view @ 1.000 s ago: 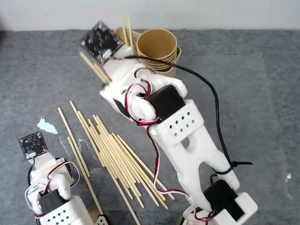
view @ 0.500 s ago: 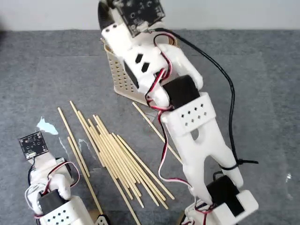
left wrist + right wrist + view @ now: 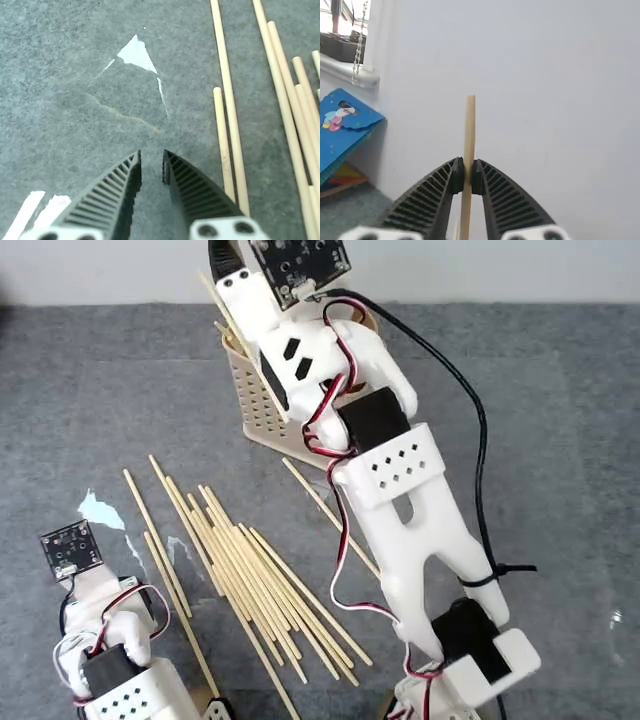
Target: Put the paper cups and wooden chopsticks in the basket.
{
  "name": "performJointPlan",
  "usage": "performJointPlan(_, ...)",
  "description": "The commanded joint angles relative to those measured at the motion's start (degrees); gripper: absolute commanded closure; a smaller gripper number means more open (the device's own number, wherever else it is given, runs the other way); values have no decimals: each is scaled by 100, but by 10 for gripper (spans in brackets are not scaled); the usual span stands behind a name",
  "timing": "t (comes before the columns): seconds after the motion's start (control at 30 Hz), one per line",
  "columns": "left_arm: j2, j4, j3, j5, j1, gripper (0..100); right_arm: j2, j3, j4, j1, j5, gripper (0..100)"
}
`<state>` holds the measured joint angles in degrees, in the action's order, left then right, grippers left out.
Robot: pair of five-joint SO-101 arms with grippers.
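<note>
White plastic arms (image 3: 415, 530), black servos (image 3: 372, 420), red-white wires (image 3: 322, 405), black cable (image 3: 483, 480), ribbed black jaws

Plain indoor room, grey felt table (image 3: 560, 440), white wall (image 3: 560, 75), window sill (image 3: 350, 70)

Chopsticks (image 3: 250, 580) pale tan wood. Basket (image 3: 250, 410) cream, hole-grid pattern. Mat (image 3: 560, 440) mottled grey. Arms (image 3: 420, 540) white, black servos (image 3: 372, 420), red-white wires (image 3: 345, 570). Scrap (image 3: 100, 508) pale blue.

Was a grey, felt-like table (image 3: 560, 440). Bore a loose heap of wooden chopsticks (image 3: 250, 580) on the left arm's side, one stray chopstick (image 3: 315, 497) between heap and perforated cream basket (image 3: 248, 395), and a pale torn scrap (image 3: 100, 508).
</note>
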<state>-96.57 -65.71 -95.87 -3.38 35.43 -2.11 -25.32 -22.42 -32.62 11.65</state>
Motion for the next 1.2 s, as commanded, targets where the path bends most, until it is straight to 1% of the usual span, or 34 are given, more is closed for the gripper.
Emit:
performJointPlan(0.0, -18, 26, 75, 35, 35, 922, -119, -360, 523, 92, 62, 990)
performJointPlan(0.1, -18, 26, 75, 35, 35, 922, -426, -360, 699, 242, 62, 990)
performJointPlan(0.23, -18, 26, 75, 35, 35, 922, -778, -343, 514, 488, 53, 980)
performJointPlan(0.3, -18, 26, 75, 35, 35, 922, -840, -352, 92, 523, 44, 931)
performJointPlan(0.4, -18, 26, 75, 35, 35, 922, -690, -360, -479, 523, 35, 827)
performJointPlan(0.43, -18, 26, 75, 35, 35, 922, -602, -360, -637, 514, 35, 816)
performJointPlan(0.67, -18, 26, 75, 35, 35, 922, -119, -360, -2352, 233, 18, 892)
performJointPlan(0.87, -18, 26, 75, 35, 35, 922, -171, -325, -3670, 48, 18, 905)
performJointPlan(0.93, -18, 26, 75, 35, 35, 922, -338, -334, -3802, 40, 18, 905)
performJointPlan(1.17, -18, 26, 75, 35, 35, 922, -945, -360, -3793, 48, 26, 905)
